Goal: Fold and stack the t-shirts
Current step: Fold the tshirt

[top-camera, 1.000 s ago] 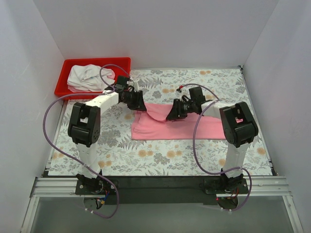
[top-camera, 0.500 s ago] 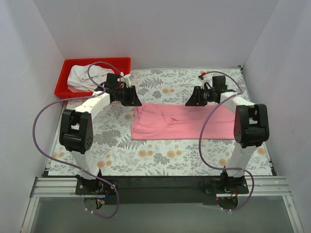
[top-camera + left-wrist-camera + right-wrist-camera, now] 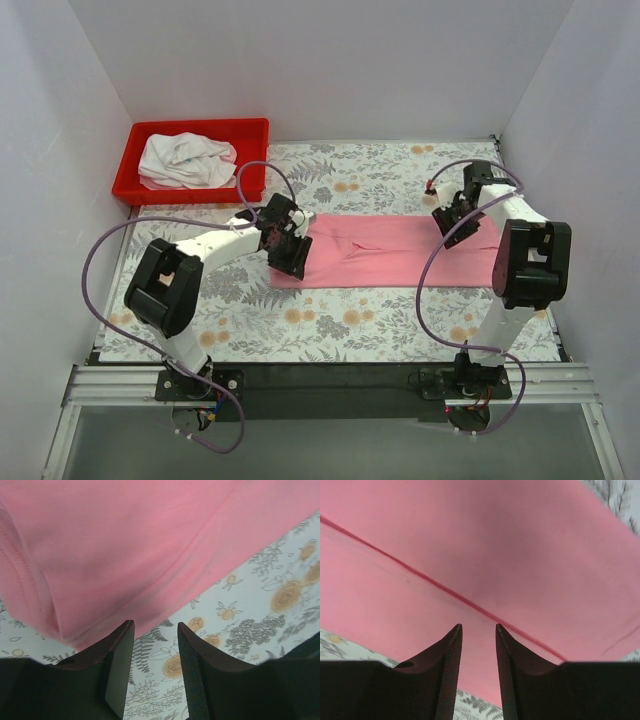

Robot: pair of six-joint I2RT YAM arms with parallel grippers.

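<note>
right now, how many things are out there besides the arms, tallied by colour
pink: 1, the pink t-shirt on the table
white: 1, the white t-shirt bunched in the bin
red: 1, the red bin
total: 3

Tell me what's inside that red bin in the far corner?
A crumpled white t-shirt lies in the red bin, covering most of its floor. Whether anything sits beneath the cloth cannot be seen.
</note>
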